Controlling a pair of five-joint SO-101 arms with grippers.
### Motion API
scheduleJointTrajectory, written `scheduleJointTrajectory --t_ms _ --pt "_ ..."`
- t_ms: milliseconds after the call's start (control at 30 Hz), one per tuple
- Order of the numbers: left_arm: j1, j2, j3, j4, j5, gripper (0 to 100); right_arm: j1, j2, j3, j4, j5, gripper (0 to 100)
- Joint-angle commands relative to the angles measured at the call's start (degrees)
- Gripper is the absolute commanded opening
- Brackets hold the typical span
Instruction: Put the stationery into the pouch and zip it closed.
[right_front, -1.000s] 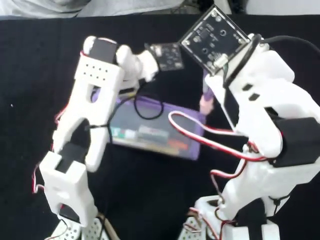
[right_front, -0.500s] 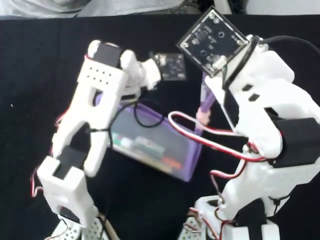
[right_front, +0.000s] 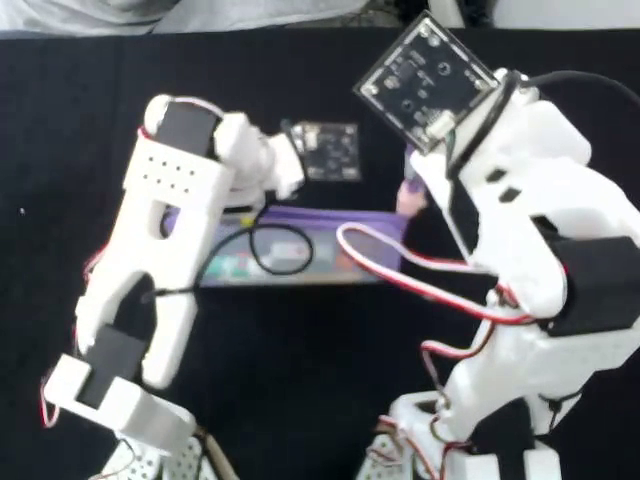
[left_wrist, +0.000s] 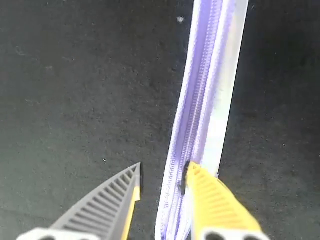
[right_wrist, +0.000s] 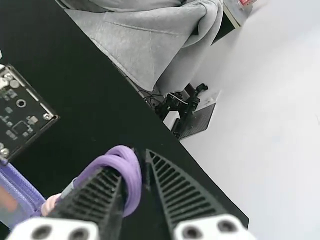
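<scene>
Pouch (right_front: 290, 255) swung level within the last second; right end effector (right_wrist: 135, 170) pinched its loop (right_wrist: 122, 157), left end effector (left_wrist: 161, 180) spread astride the zip (left_wrist: 200, 100), so closing was probably underway.

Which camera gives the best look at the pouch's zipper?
The left wrist view: the zipper runs close up, teeth visible, by the left tool. In the high view it is a thin purple edge on the pouch; the right wrist view catches a pouch corner.
</scene>
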Motion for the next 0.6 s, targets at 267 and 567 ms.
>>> scheduleJointTrajectory --t_ms 267,567 --pt "-0.13 -2.99 -0.13 0.53 -0.26 16 -0.88 -1.89 0.04 1.32 0.62 1.1" --pt "-0.31 -2.90 -1.10 0.44 0.18 16 -0.88 -1.80 0.04 1.32 0.62 1.1"
